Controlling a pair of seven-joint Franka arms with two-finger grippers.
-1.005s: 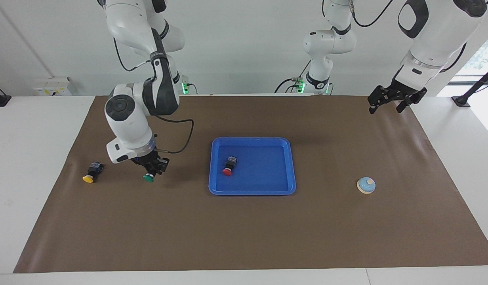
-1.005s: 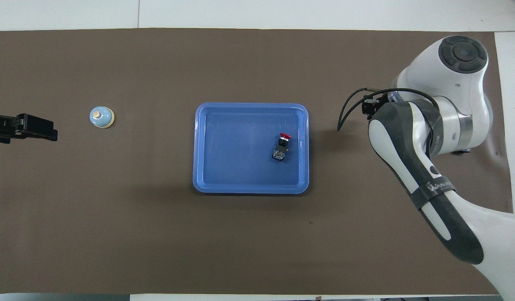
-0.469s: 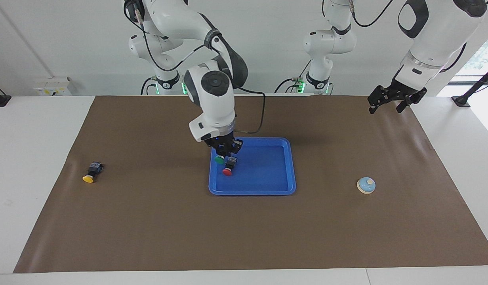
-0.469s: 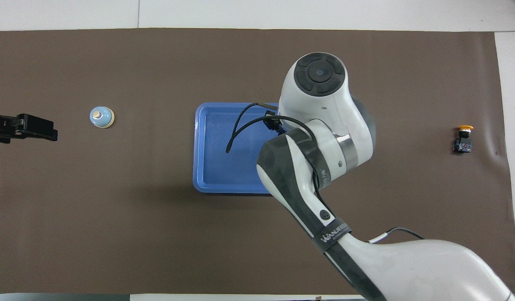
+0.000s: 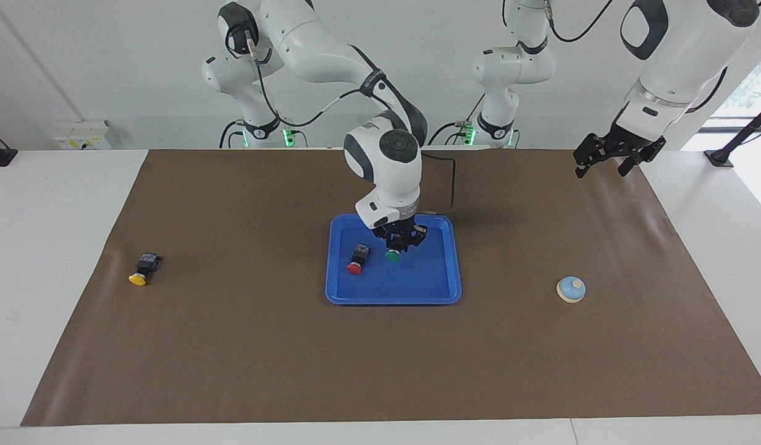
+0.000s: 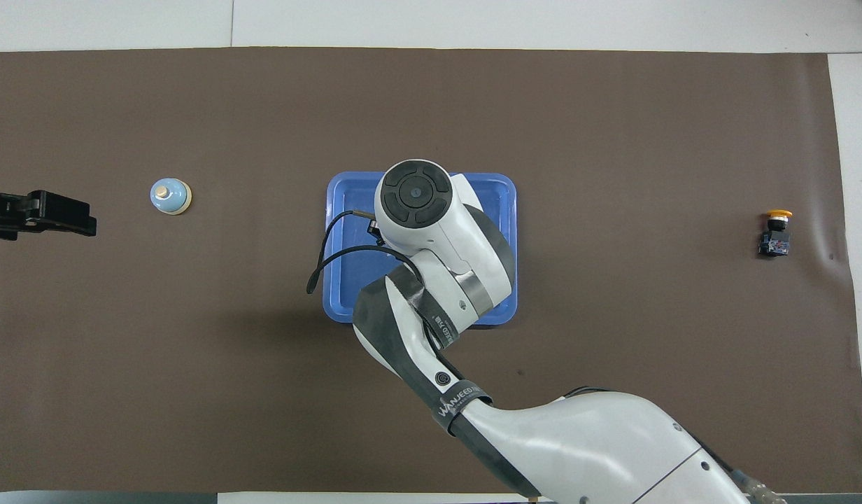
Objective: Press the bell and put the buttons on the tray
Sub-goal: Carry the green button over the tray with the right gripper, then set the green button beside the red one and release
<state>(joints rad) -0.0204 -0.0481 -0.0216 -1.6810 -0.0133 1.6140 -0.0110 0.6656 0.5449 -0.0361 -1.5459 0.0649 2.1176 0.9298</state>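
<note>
facing view: the surface (image 5: 232,346) carries the tray (image 5: 442,290), and the right end effector (image 5: 398,241) hangs low over its middle, pinching the green button (image 5: 392,255), cap tilted down. judged best: lower until the body rests flat, then release clear of the red button (image 5: 356,262) just beside. yellow button (image 5: 141,272) lies well apart toward the right arm's end. bell (image 5: 571,289) sits toward the left arm's end; left end effector (image 5: 603,162) waits raised there, spread.
</note>
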